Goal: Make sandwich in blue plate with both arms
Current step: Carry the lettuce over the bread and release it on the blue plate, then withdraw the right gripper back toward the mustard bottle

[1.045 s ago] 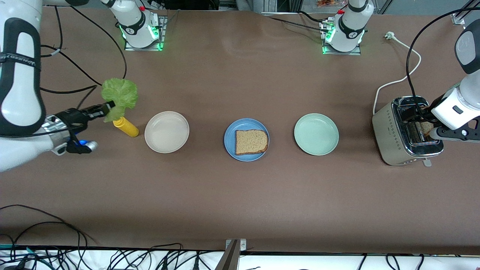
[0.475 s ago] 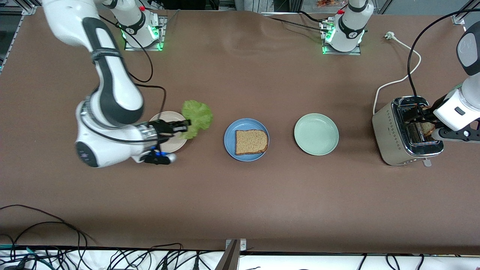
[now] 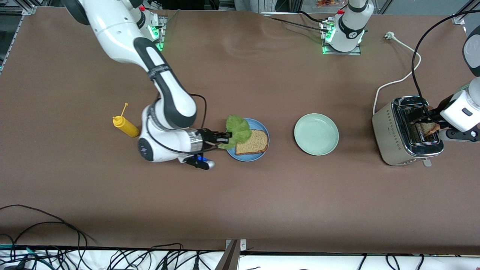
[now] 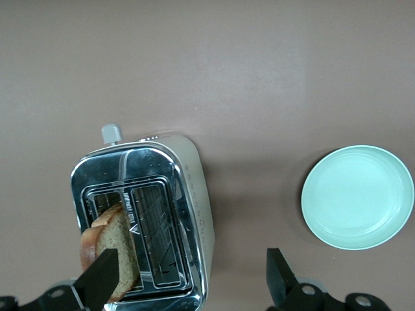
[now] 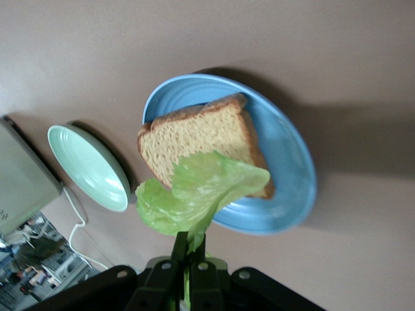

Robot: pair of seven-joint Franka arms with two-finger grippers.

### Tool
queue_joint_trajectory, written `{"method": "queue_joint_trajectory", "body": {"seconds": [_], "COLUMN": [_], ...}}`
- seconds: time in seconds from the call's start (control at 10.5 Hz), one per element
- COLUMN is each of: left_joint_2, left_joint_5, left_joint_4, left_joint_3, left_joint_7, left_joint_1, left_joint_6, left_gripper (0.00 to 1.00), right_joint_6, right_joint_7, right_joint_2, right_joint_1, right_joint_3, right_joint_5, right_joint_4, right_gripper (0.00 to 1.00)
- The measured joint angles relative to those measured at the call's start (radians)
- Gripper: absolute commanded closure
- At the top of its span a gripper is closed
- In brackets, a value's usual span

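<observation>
We see the right gripper [image 3: 226, 136] clamped on the lettuce leaf [image 3: 238, 131], over the rim of the blue plate [image 3: 258, 156] where one bread slice [image 3: 252, 141] lies, its arm bent low across the brown table [image 3: 240, 195]. The left gripper [image 4: 188, 275] is spread wide over the toaster [image 3: 405, 131], one finger [image 4: 100, 278] beside the bread slice in the slot [image 4: 111, 249], gripping nothing.
</observation>
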State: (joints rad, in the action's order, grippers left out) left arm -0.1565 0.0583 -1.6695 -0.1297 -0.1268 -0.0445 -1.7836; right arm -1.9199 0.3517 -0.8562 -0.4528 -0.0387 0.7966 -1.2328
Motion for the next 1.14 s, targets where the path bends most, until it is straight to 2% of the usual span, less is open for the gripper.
{"method": "queue_joint_trajectory", "body": {"seconds": [0.1, 0.19, 0.29, 0.67, 0.86, 1.14], "left_joint_2": [0.000, -0.001, -0.001, -0.020, -0.031, -0.046], "left_joint_5": [0.000, 0.000, 0.000, 0.000, 0.000, 0.000], "left_joint_4": [0.000, 0.000, 0.000, -0.004, -0.010, -0.029], "left_joint_3": [0.000, 0.000, 0.000, -0.001, -0.001, -0.002], "left_joint_7": [0.000, 0.000, 0.000, -0.014, -0.055, -0.094], "left_joint_1": [0.009, 0.013, 0.014, 0.057, 0.086, 0.128], "left_joint_6": [0.000, 0.000, 0.000, 0.001, 0.001, 0.003], "left_gripper": [0.00, 0.00, 0.00, 0.00, 0.00, 0.00], "right_joint_6": [-0.064, -0.112, -0.140, -0.184, -0.189, -0.182], "right_joint_7": [0.011, 0.022, 0.027, 0.050, 0.050, 0.050], "right_joint_2": [-0.031, -0.054, -0.065, -0.066, -0.064, -0.039], "right_joint_1": [-0.031, -0.058, -0.074, -0.083, -0.079, -0.072], "right_joint_3": [0.000, 0.000, 0.000, 0.008, 0.012, 0.030], "right_joint_5": [0.026, 0.036, 0.040, 0.029, -0.079, -0.313], "right_joint_4": [0.000, 0.000, 0.000, 0.017, 0.051, 0.096], "right_gripper": [0.72, 0.26, 0.00, 0.00, 0.00, 0.00]}}
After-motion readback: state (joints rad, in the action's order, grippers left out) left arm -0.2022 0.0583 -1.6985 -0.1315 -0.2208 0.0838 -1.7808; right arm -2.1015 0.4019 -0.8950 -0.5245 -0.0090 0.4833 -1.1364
